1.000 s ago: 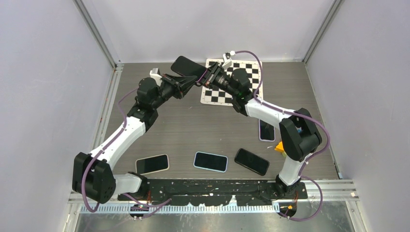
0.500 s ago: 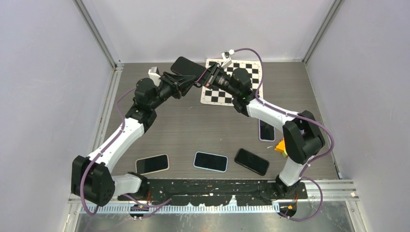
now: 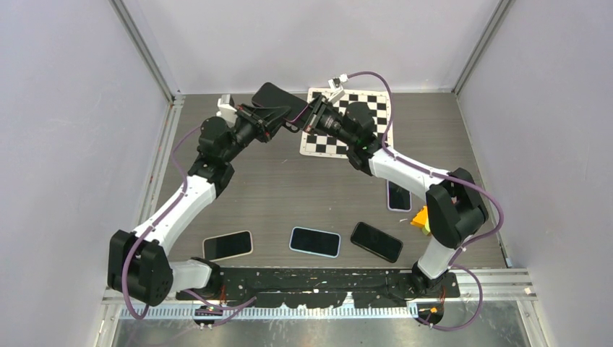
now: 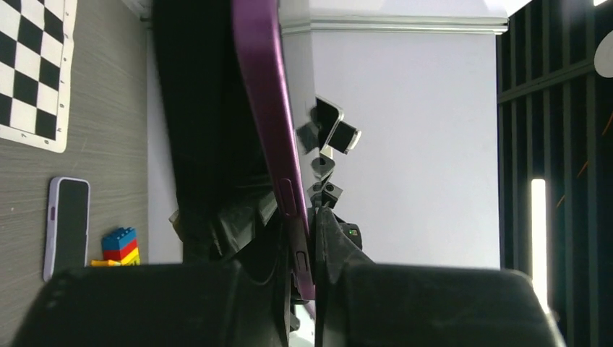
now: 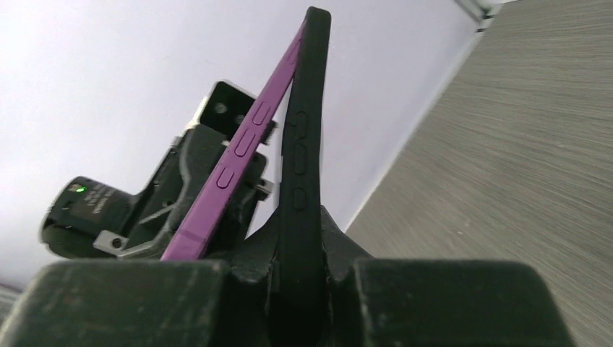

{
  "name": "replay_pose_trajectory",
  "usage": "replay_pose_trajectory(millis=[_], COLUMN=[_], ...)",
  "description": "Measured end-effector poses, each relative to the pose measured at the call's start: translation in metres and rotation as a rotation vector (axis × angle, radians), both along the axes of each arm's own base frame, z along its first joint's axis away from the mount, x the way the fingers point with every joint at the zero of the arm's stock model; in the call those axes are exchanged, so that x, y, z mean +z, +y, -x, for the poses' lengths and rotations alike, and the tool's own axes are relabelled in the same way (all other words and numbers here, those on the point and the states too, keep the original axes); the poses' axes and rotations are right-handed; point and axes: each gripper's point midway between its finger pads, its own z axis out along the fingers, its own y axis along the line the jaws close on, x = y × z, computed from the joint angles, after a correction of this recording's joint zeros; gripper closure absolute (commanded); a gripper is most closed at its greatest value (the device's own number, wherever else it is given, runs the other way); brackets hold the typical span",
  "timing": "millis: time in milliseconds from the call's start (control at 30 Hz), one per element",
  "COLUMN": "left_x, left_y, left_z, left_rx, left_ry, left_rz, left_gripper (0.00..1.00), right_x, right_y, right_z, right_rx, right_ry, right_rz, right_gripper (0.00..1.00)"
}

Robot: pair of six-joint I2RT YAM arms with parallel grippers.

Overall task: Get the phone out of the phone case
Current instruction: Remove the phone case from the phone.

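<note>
now phone in left claw, case in right claw, partly parted.

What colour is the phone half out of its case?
The phone is purple, clearest in the right wrist view.

Lab test cell, white panels, checkerboard mat

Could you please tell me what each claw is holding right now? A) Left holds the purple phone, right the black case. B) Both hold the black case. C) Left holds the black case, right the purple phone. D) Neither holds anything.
A: the left claw pinches the purple phone by its edge in its wrist view, and the right claw clamps the black case, which splays away from the phone.
</note>
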Motion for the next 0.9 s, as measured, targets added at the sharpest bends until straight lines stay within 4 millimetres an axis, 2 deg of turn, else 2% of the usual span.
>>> replay_pose_trajectory(millis=[167, 300, 500, 633, 733, 900], left_x=[-0.007, -0.021, -0.039, -0.058, -0.080, -0.123], left_y=[0.001, 0.004, -0.004, -0.005, 0.012, 0.069], left_z=[0.001, 0.004, 0.023, 0.037, 0.036, 0.010], left_rx=[0.006, -0.017, -0.143, -0.220, -0.218, -0.145], left_ry=[0.008, 0.072, 0.151, 0.200, 0.234, 0.308], left_rz=[-0.032, -0.048, -0.073, -0.132, -0.211, -0.427], left_gripper=[1.00, 1.00, 1.00, 1.00, 1.00, 1.00], right_x=[-0.013, -0.028, -0.042, -0.051, -0.069, -0.114], right_y=[-0.005, -0.022, -0.063, -0.077, -0.069, -0.050], right_z=[-0.006, -0.018, -0.055, -0.072, -0.083, -0.103], right_rx=[-0.056, -0.123, -0.284, -0.359, -0.367, -0.385], right_ry=[0.022, 0.050, 0.089, 0.131, 0.188, 0.326], right_rz=[0.068, 0.123, 0.155, 0.154, 0.157, 0.186], right_gripper=[0.99, 0.99, 0.99, 0.99, 0.99, 0.99])
